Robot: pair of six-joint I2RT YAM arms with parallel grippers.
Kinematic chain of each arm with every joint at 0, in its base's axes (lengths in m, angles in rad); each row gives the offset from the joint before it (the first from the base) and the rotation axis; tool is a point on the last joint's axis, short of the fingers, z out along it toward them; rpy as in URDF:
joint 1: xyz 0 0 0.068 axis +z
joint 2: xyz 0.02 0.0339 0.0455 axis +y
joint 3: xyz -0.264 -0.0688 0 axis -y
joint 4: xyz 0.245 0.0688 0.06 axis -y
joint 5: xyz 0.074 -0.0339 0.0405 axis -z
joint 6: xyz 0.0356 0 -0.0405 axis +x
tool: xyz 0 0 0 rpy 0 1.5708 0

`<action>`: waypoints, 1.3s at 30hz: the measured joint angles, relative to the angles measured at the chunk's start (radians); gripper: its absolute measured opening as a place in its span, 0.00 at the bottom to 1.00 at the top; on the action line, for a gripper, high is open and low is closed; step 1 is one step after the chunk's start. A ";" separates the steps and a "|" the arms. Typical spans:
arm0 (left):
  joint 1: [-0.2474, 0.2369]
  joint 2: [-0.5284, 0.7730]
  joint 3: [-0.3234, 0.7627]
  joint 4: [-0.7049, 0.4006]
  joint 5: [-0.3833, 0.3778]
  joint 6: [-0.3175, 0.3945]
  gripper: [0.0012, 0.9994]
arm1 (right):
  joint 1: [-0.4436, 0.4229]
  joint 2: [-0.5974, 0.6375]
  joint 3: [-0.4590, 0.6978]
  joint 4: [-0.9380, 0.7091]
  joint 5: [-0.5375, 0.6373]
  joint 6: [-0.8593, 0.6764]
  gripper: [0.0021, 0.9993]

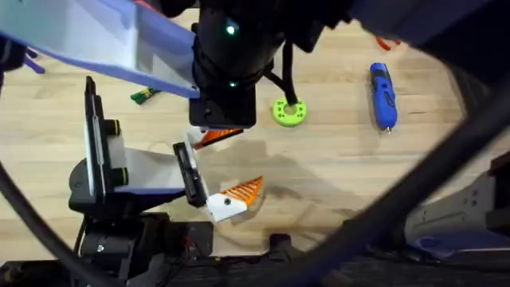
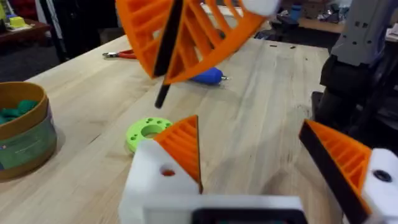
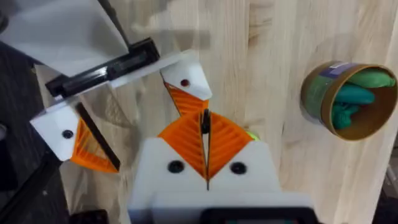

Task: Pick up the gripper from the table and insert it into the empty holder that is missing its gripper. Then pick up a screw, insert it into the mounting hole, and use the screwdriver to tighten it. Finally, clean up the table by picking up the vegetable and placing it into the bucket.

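Right gripper (image 3: 206, 146), fingers pressed together, hovered above the open left gripper (image 1: 209, 171); screwdriver (image 1: 382, 96) lay at its three o'clock.

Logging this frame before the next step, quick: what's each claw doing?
Left claw: open, holding nothing.
Right claw: closed on a thin black piece; what it is cannot be told.

no text, label or number can be read; the bucket (image 2: 22, 134) near the left gripper (image 2: 261, 168) carries a green band with print too small to make out.
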 joint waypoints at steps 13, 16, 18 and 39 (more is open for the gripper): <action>0.000 0.000 0.000 0.000 0.000 0.000 0.99 | 0.016 0.016 0.000 0.003 -0.068 -0.105 0.00; 0.000 0.000 0.000 0.000 0.000 0.000 0.99 | 0.016 0.023 0.000 0.004 -0.069 -0.144 0.00; 0.000 0.000 0.000 0.000 0.000 0.000 0.99 | 0.016 0.024 0.000 0.004 -0.071 -0.161 0.00; 0.000 0.000 0.000 0.000 0.000 0.000 0.99 | 0.016 0.024 0.000 0.007 -0.117 -0.184 0.00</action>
